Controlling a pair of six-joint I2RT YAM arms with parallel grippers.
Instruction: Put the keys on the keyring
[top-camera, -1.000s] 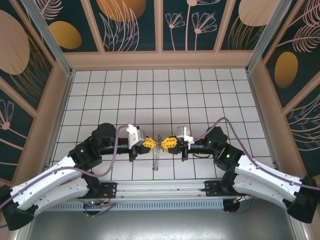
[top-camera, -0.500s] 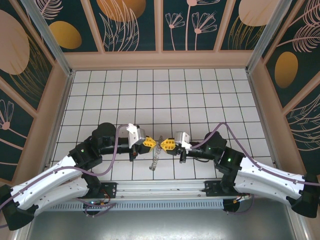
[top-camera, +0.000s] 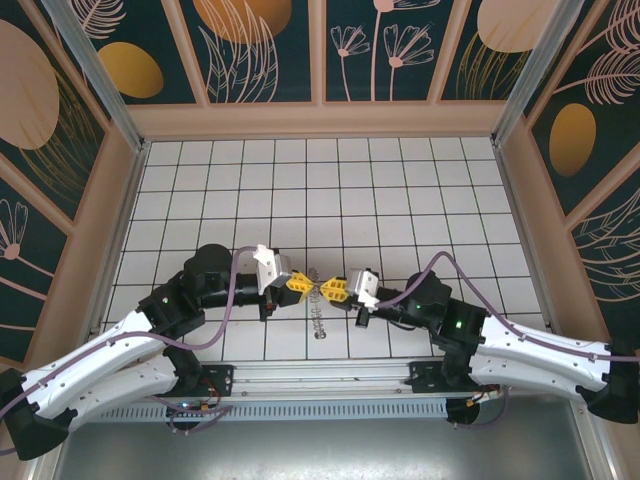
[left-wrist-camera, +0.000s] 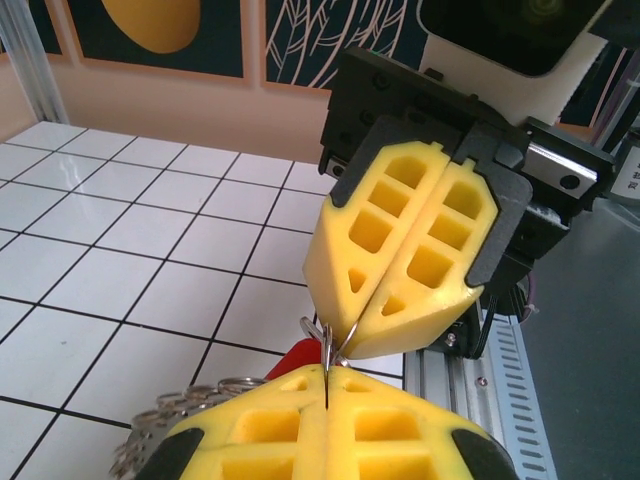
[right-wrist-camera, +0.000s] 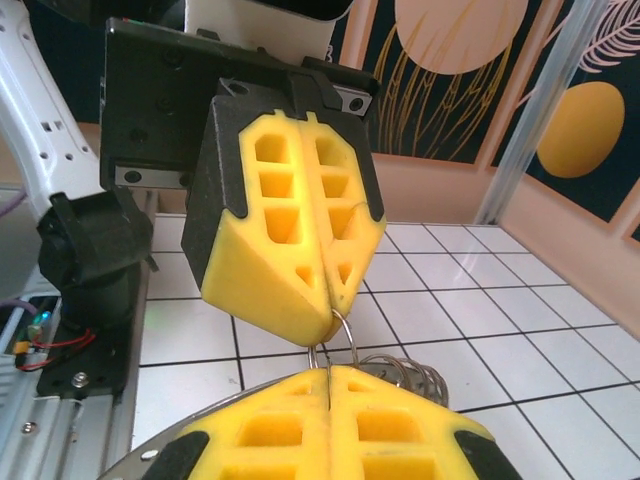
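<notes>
My left gripper (top-camera: 304, 288) and right gripper (top-camera: 329, 290) meet tip to tip above the front tiles, both shut. Between them is the keyring (top-camera: 318, 316), a coiled silvery wire loop whose free part hangs down toward the near edge. In the left wrist view my left gripper (left-wrist-camera: 327, 372) pinches a thin wire of the keyring (left-wrist-camera: 178, 413), and the right gripper (left-wrist-camera: 352, 338) clamps the wire loops just above. A key's red head (left-wrist-camera: 300, 356) peeks out behind the left fingertips; its blade is hidden. In the right wrist view my right gripper (right-wrist-camera: 328, 370) grips wire that runs up into the left gripper (right-wrist-camera: 322, 322), with the keyring's coils (right-wrist-camera: 405, 378) trailing beside it.
White tiled floor (top-camera: 320, 190) stretches to the back wall, boxed in by wooden side walls (top-camera: 110, 200). A metal rail (top-camera: 320, 375) with both arm bases runs along the near edge, right below the grippers.
The right arm has turned its gripper slightly in place. The hanging keyring coils have swung from down-left to nearly straight down. Both grippers stay shut.
</notes>
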